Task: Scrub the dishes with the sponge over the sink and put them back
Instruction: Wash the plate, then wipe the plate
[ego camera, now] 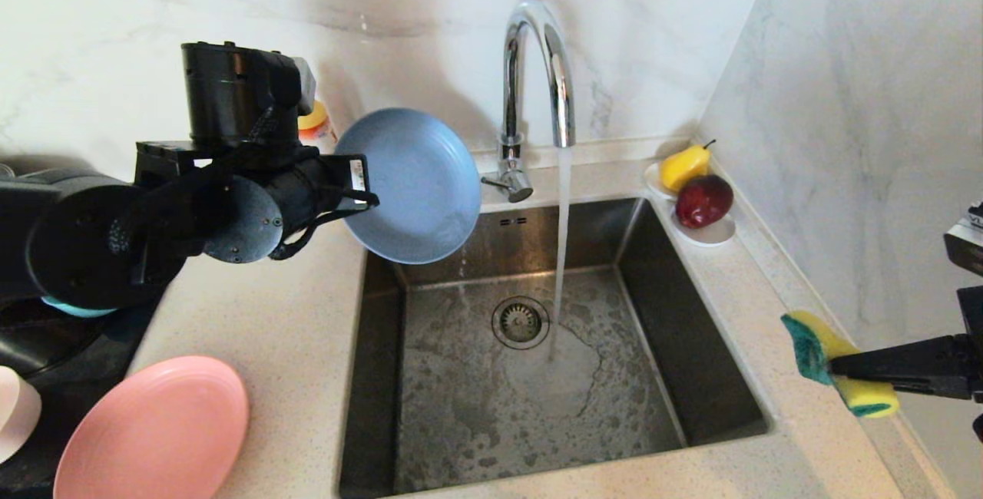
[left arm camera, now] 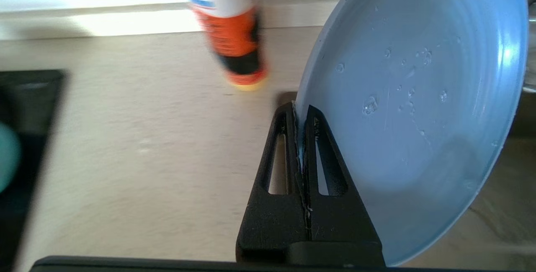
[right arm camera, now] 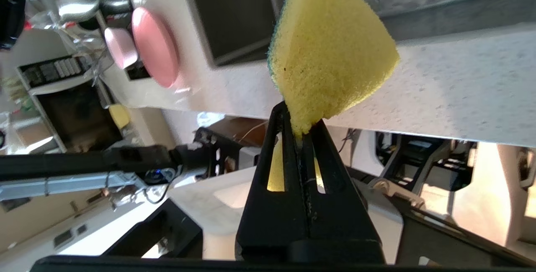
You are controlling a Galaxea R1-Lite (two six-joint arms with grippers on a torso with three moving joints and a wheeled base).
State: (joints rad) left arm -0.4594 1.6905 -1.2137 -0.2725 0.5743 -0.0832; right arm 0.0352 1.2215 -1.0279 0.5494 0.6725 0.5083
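The left gripper [left arm camera: 301,111] holds the blue plate [ego camera: 411,184] by its rim, jaws pinched tight on the edge, at about 10 o'clock from the sink [ego camera: 691,376] drain. The plate stands nearly on edge over the sink's far left corner, its hollow face wet with droplets and turned toward the head camera. Water runs from the faucet into the basin just beside the drain [ego camera: 521,322]. The right gripper [right arm camera: 302,132] hangs above the desk [ego camera: 284,345] at 3 o'clock from the drain, jaws clamped on the sponge [ego camera: 833,361]. The salmon plate [ego camera: 153,430] lies on the desk at 8 o'clock, the pale pink plate [ego camera: 15,411] just beside it. The detergent bottle [left arm camera: 230,25] stands behind the blue plate.
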